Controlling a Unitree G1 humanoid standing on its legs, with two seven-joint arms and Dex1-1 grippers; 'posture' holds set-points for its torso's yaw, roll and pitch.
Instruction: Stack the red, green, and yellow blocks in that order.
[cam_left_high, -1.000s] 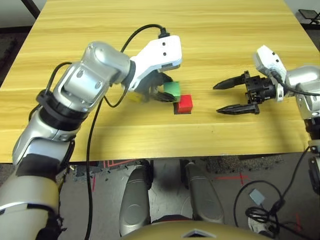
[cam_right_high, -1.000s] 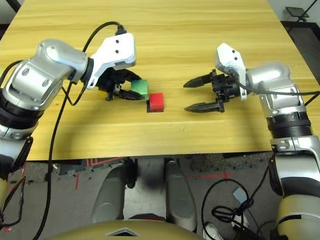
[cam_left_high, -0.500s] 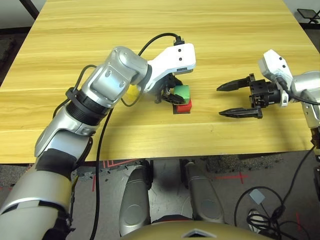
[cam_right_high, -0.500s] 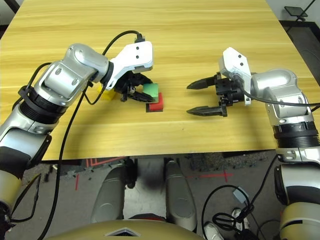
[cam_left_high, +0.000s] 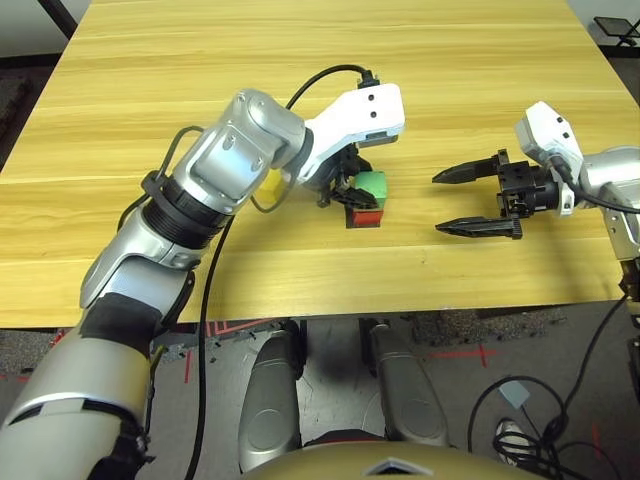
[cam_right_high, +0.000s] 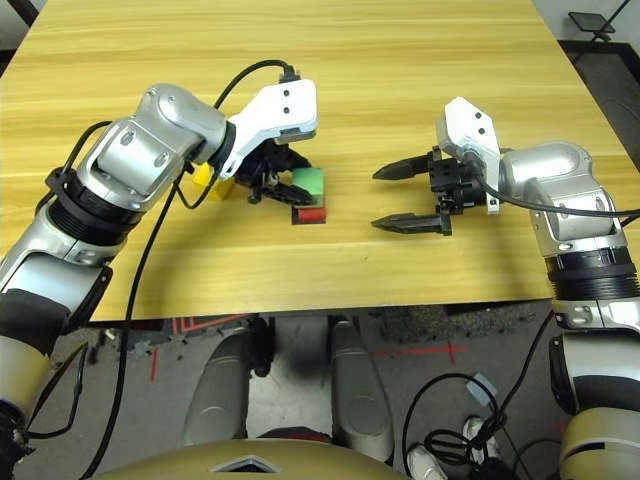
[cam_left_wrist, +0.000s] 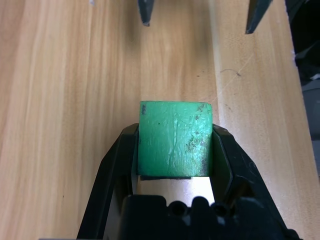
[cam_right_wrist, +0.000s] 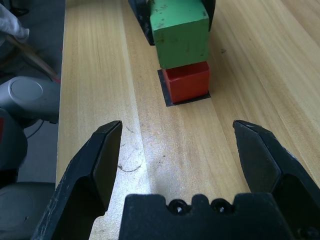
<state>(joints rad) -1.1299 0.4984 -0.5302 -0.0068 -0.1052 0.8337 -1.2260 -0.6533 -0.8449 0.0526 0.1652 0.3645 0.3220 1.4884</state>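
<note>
My left gripper (cam_left_wrist: 175, 131) is shut on the green block (cam_left_wrist: 175, 137), one black finger on each side of it. It holds the green block (cam_right_wrist: 180, 27) directly above the red block (cam_right_wrist: 186, 80), their faces meeting or nearly so, with the green one slightly offset. The red block (cam_left_high: 365, 214) sits on a flat black square patch (cam_right_wrist: 169, 101) near the table's middle. Behind my left forearm, the yellow block (cam_right_high: 204, 177) lies on the table, partly hidden. To the right of the stack, my right gripper (cam_left_high: 437, 204) stands open and empty, its fingers pointing at the blocks.
The wooden table (cam_left_high: 450, 60) stretches wide behind the blocks. A black cable (cam_left_high: 215, 280) loops from my left wrist down past the front edge. Beyond that edge, the floor shows cables and red tape marks.
My left gripper has carried the green block to the right, from beside the red block to right above it. The yellow block is more exposed. My right gripper has barely moved.
</note>
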